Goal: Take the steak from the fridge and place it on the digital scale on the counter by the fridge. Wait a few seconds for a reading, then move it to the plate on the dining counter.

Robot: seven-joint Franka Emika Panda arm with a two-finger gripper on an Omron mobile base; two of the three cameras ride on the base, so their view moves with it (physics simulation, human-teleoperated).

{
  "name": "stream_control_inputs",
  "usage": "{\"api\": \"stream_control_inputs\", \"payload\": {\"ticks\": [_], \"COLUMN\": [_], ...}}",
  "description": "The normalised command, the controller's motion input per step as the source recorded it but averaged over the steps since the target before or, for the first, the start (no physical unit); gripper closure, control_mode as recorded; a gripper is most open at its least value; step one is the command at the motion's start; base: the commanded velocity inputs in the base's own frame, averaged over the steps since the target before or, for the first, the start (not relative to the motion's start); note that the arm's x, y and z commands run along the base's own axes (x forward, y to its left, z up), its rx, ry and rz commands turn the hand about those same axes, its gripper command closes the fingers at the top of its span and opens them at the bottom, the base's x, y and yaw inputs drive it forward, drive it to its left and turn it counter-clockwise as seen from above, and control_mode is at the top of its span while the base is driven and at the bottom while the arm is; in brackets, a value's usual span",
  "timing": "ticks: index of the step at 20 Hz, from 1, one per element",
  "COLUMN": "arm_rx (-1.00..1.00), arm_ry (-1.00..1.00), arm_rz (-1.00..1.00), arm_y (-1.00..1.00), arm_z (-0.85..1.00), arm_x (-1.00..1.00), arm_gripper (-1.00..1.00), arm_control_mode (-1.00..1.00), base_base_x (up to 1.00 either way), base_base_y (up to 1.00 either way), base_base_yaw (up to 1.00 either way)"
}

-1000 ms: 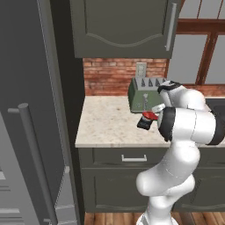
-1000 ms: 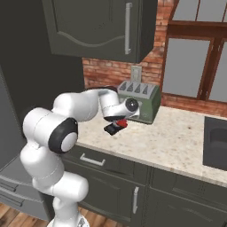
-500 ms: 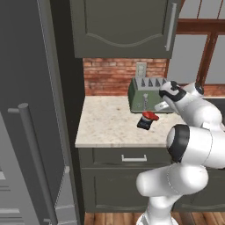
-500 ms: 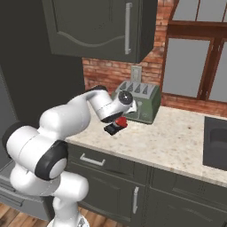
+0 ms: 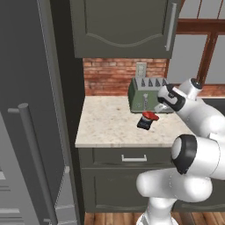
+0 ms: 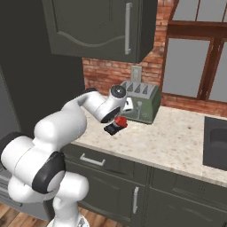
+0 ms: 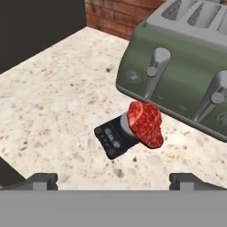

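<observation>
No text, brand, number or sign can be read. The digital scale (image 7: 116,135) carries small pale marks on its near panel, too blurred to make out. The green toaster (image 7: 186,71) shows round dials with no legible markings.

Even, soft rendered light with no glare; the worktop (image 5: 110,125) is bright, the fridge (image 5: 26,110) side dim (faint shadows only). All views sharp, undistorted.
</observation>
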Motion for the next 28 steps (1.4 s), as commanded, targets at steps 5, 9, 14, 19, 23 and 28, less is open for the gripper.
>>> {"api": "stream_control_inputs", "payload": {"ticks": [5, 9, 14, 19, 23, 28], "arm_rx": [-0.05, 0.0, 0.0, 0.0, 0.0, 0.0], "arm_ry": [0.07, 0.04, 0.05, 0.0, 0.0, 0.0], "arm_rz": [0.0, 0.0, 0.0, 0.0, 0.0, 0.0], "arm_y": [0.0, 0.0, 0.0, 0.0, 0.0, 0.0], "arm_z": [0.0, 0.0, 0.0, 0.0, 0.0, 0.0], "arm_x": [0.0, 0.0, 0.0, 0.0, 0.0, 0.0], "arm_gripper": [-1.0, -1.0, -1.0, -1.0, -1.0, -1.0], "arm_control_mode": [-1.0, -1.0, -1.0, -1.0, -1.0, -1.0], "base_base_x": [0.0, 0.0, 0.0, 0.0, 0.0, 0.0], "base_base_y": [0.0, 0.0, 0.0, 0.0, 0.0, 0.0], "base_base_yaw": [0.0, 0.0, 0.0, 0.0, 0.0, 0.0]}}
